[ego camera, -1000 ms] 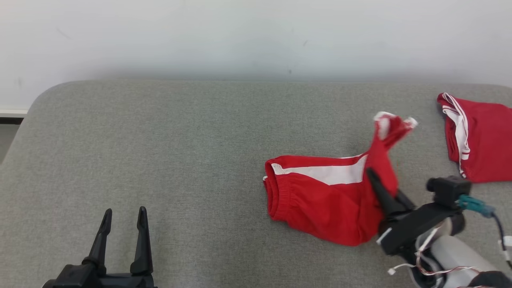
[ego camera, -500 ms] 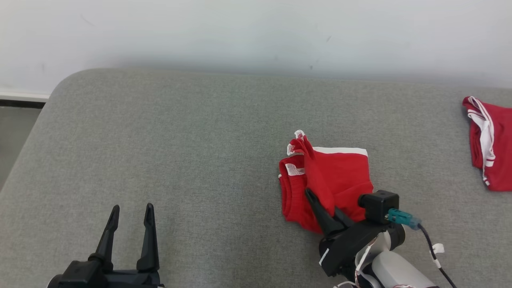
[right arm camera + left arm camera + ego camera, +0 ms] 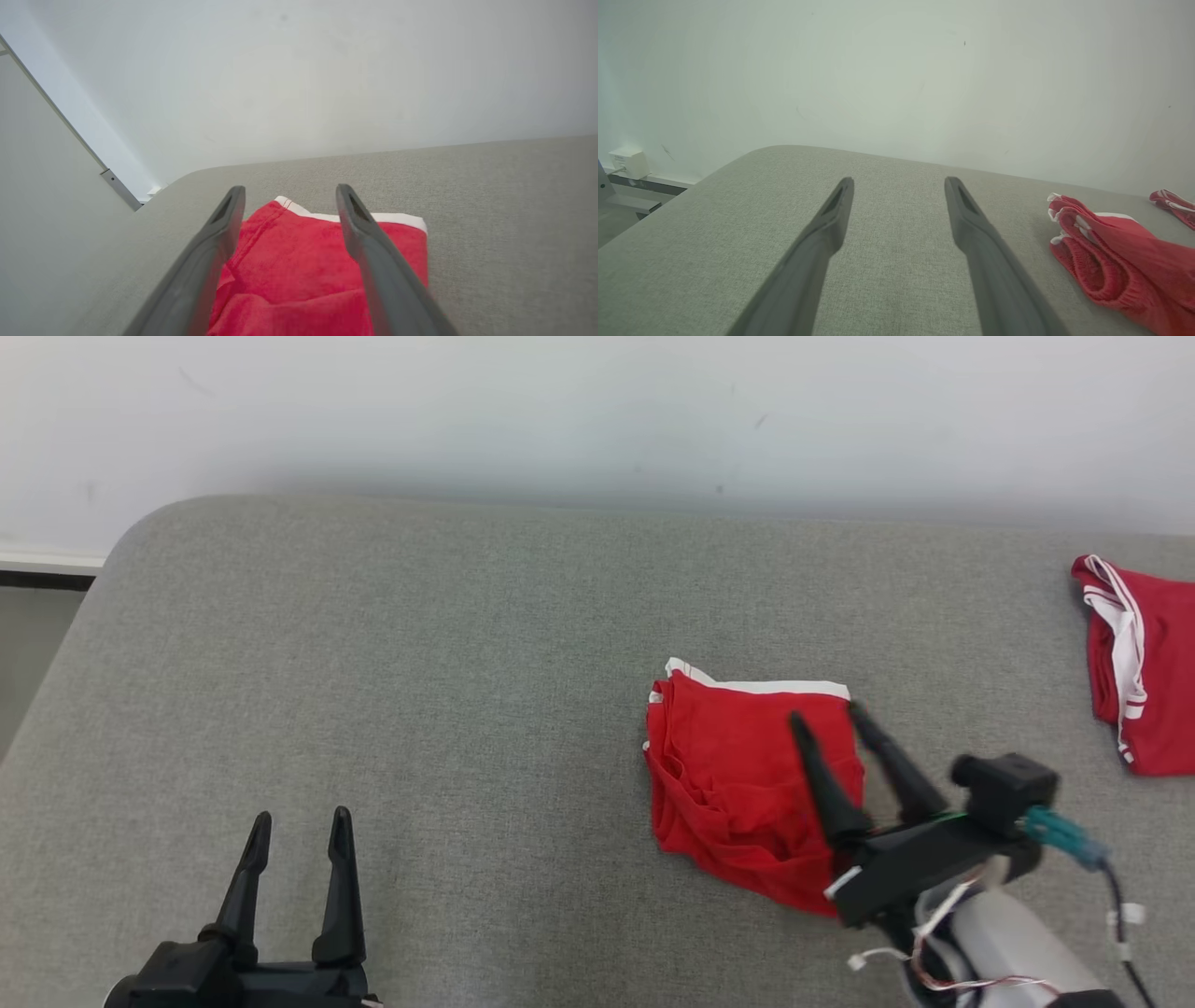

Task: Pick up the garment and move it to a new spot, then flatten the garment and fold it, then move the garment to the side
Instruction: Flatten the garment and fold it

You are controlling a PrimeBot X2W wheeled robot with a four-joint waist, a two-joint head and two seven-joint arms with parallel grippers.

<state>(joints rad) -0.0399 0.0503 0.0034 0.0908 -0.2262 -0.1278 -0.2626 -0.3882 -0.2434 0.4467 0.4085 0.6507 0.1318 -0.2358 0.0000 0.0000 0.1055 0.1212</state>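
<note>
The garment [image 3: 738, 775] is a pair of red shorts with white trim, lying folded over on the grey padded table [image 3: 420, 691]. It also appears in the left wrist view [image 3: 1115, 266] and the right wrist view [image 3: 299, 270]. My right gripper [image 3: 829, 717] [image 3: 287, 196] hovers open just above the garment's right part, nothing between its fingers. My left gripper [image 3: 301, 819] [image 3: 899, 186] stands open over bare table at the lower left, well away from the garment.
A second red garment with white stripes [image 3: 1144, 663] lies at the table's right edge. A pale wall [image 3: 597, 420] runs behind the table. The table's rounded left corner [image 3: 131, 537] drops to the floor. Bare grey surface stretches left of the garment.
The right gripper has opened and let go of the garment's flap, which now lies folded over the rest. The gripper has drawn back to the right. The left gripper stays put.
</note>
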